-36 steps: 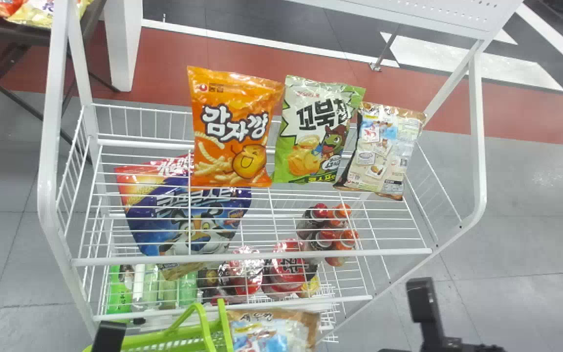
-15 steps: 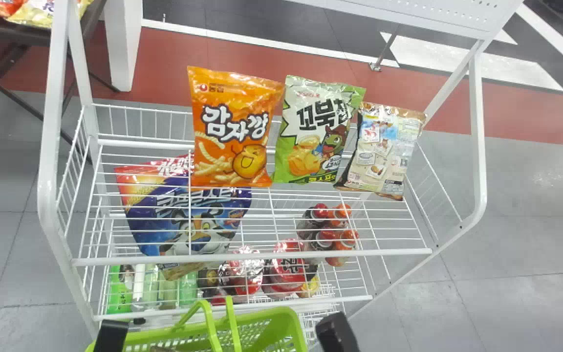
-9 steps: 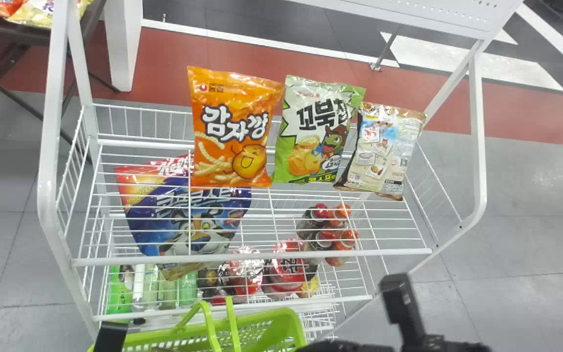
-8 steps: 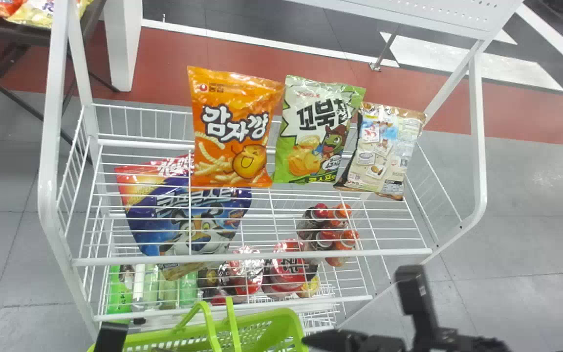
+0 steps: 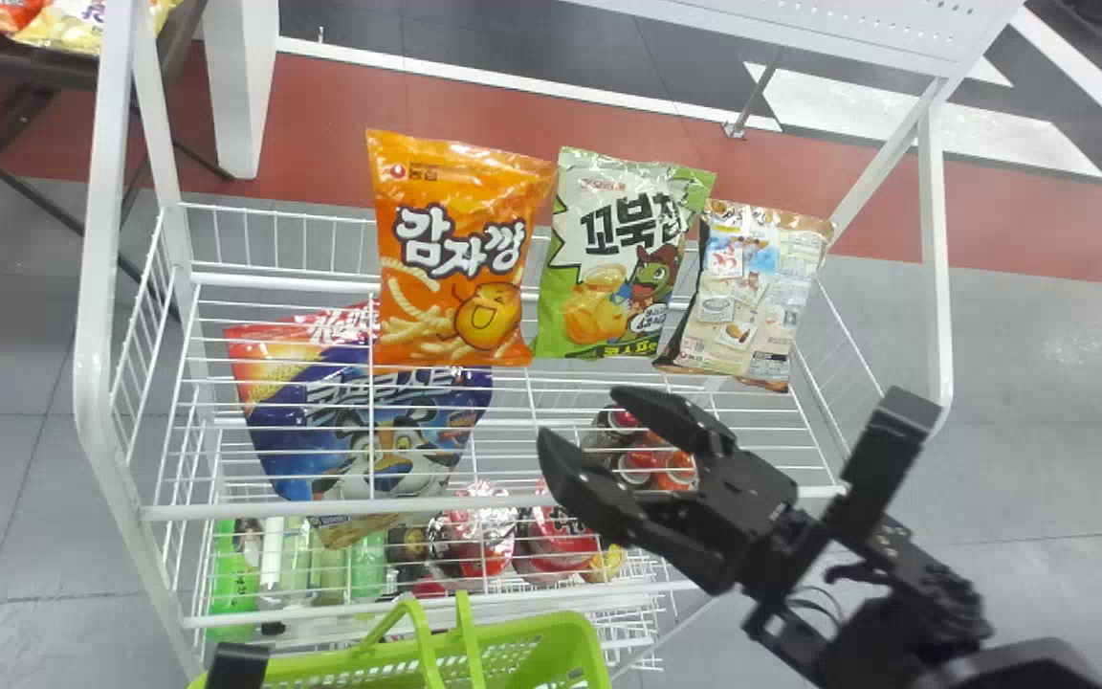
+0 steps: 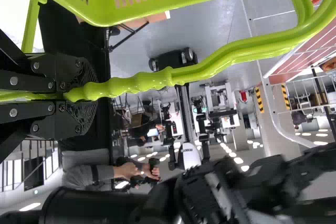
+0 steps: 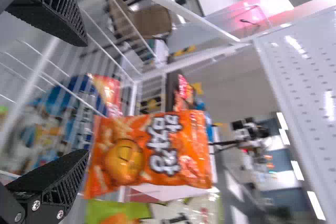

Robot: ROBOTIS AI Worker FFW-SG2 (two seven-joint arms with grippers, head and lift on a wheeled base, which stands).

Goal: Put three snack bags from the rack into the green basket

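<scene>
A: Where are we seeing the snack bags on the white rack (image 5: 934,249)?

B: We are seeing three standing side by side towards the upper shelf's back edge: the orange bag (image 5: 455,254) on the left, the green bag (image 5: 618,258) in the middle, and the beige bag (image 5: 752,297) nearest the right back corner

A: And what are we doing with our right gripper (image 5: 580,413)?

B: We are holding it near the shelf's front edge, right of its middle, with the fingers standing apart and nothing sitting between them

A: How about our left gripper (image 5: 237,665)?

B: With that one we are clamping the handle (image 6: 157,80) of the green basket (image 5: 561,651), which is hanging just in front of the rack's near edge, towards the left and middle

A: Are we looking at anything lower down?

B: Yes, through the wires we are making out a big blue bag (image 5: 321,421) lying on the left, red tubs (image 5: 479,536) sitting near the front, and capped bottles (image 5: 642,459) standing further right, partly behind our right gripper
</scene>
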